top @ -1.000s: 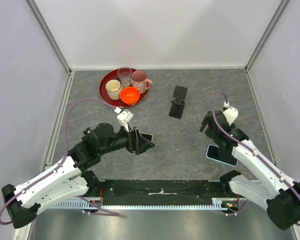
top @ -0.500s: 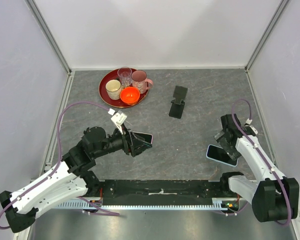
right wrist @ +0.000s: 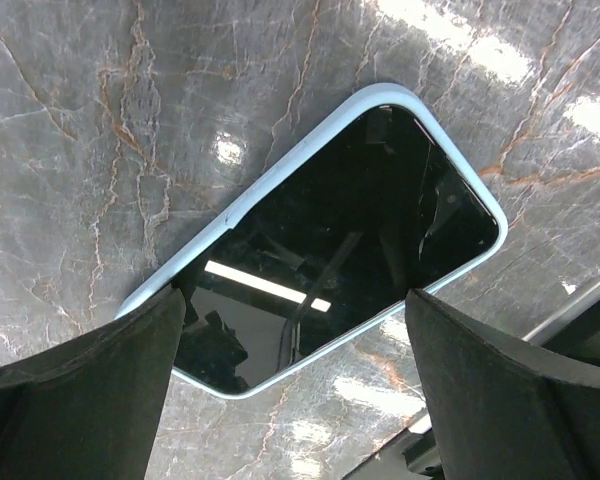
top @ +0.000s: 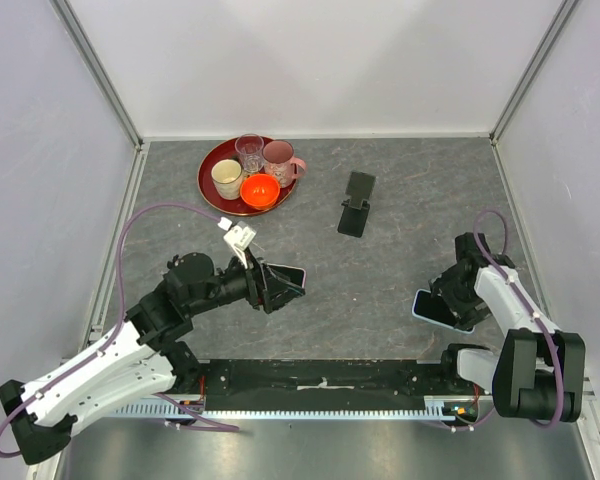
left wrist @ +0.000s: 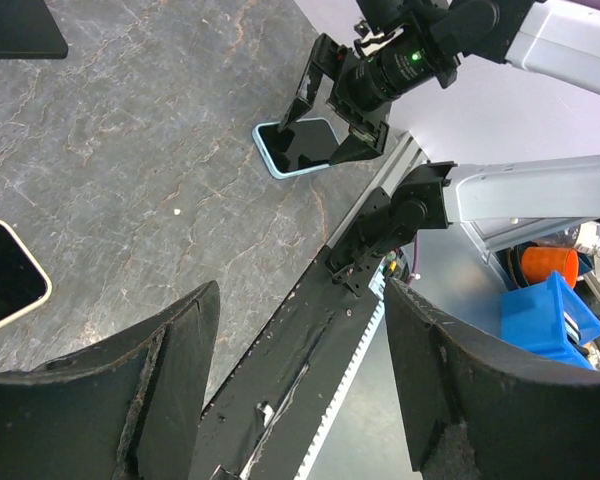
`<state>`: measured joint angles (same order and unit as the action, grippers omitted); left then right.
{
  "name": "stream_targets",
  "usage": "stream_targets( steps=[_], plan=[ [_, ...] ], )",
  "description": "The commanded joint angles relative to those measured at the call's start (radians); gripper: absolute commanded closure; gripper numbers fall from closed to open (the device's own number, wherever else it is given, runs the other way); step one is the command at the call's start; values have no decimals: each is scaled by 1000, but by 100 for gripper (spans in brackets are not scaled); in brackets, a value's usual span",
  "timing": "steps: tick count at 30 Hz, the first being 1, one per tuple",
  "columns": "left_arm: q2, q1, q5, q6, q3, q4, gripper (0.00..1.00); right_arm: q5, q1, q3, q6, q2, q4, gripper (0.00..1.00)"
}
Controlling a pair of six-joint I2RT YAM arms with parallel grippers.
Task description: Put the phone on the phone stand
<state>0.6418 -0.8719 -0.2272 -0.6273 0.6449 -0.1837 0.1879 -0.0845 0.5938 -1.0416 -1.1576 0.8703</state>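
A phone in a light blue case lies flat on the table near the front right. My right gripper is open and hangs just above it. In the right wrist view the phone lies between my open fingers. The black phone stand stands empty at the middle back. A second phone with a cream edge lies by my left gripper, which is open and empty. The left wrist view shows the blue phone and the cream phone.
A red tray at the back left holds cups, a glass and an orange bowl. White walls enclose the table on three sides. A black rail runs along the near edge.
My right arm has swung back towards the near right and lowered its gripper over the blue phone. My left arm drew back slightly to the left.
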Motion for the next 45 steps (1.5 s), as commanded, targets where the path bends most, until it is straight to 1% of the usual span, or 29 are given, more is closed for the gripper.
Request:
stream_targets(
  steps=[1, 4, 5, 7, 8, 9, 10, 11, 14, 16, 17, 18, 19, 22, 28, 30, 31, 32, 33, 34, 35, 36, 37, 38, 39, 41, 42, 45],
  plan=[
    [30, 1, -3, -2, 9, 38, 27, -82, -6, -57, 14, -65, -128, 2],
    [50, 1, -17, -2, 21, 43, 27, -125, -8, -57, 66, -91, -206, 2],
    [53, 1, -18, 0, 21, 47, 27, -140, -6, -55, 89, -97, -270, 2],
    [65, -1, -17, 5, 22, 55, 27, -185, -6, -45, 158, -103, -319, 2],
    [71, -1, -17, 5, 28, 56, 27, -247, -6, -48, 184, -103, -409, 2],
    [76, -1, -23, 5, 33, 55, 27, -308, -8, -51, 222, -103, -451, 2],
    [87, -1, -26, 5, 35, 59, 27, -338, -5, -52, 236, -103, -488, 2],
    [91, -1, -27, 5, 44, 58, 27, -369, -1, -51, 256, -108, -560, 2],
    [104, 1, -35, 5, 47, 70, 27, -407, 35, -5, 328, -129, -634, 2],
    [107, 1, -38, -2, 39, 76, 27, -461, 75, 30, 383, -158, -682, 2],
    [108, 1, -40, -5, 36, 81, 27, -456, 78, 50, 393, -169, -673, 2],
    [107, -1, -43, -9, 33, 82, 27, -450, 116, 87, 397, -174, -662, 2],
    [107, 1, -46, -8, 35, 82, 27, -409, 121, 101, 382, -171, -627, 2],
    [104, -1, -50, -11, 39, 78, 27, -342, 123, 124, 364, -127, -571, 2],
    [99, -1, -57, -14, 16, 79, 27, -280, 120, 138, 413, -60, -495, 2],
    [101, -1, -60, -14, 16, 81, 27, -202, 111, 153, 382, -56, -450, 2],
    [101, 1, -61, -14, 18, 81, 27, -150, 103, 156, 353, -50, -385, 2],
    [102, -1, -66, -14, 16, 82, 27, -40, 89, 164, 265, -47, -342, 2],
    [101, -1, -67, -11, 15, 87, 27, 10, 44, 166, 230, -34, -291, 2],
    [101, 1, -67, -9, 9, 90, 27, 40, 16, 158, 198, -24, -239, 2],
    [102, -1, -64, -9, 6, 90, 27, 63, -15, 124, 172, -5, -226, 2],
    [99, 1, -66, -11, 4, 90, 27, 96, -90, 100, 138, 15, -222, 2],
    [96, -1, -66, -9, 2, 86, 27, 102, -136, 80, 134, 56, -225, 2],
    [94, 1, -67, -11, 2, 81, 27, 105, -238, 58, 138, 70, -226, 2],
    [88, -1, -66, -11, 4, 78, 27, 122, -282, 54, 156, 82, -222, 2],
    [72, -1, -64, -12, 1, 70, 27, 166, -336, 54, 140, 61, -185, 2],
    [68, -1, -64, -8, -1, 69, 27, 162, -354, 43, 137, 40, -189, 2],
    [59, -1, -61, 0, -2, 52, 27, 84, -428, -12, 144, 7, -221, 2]
  ],
)
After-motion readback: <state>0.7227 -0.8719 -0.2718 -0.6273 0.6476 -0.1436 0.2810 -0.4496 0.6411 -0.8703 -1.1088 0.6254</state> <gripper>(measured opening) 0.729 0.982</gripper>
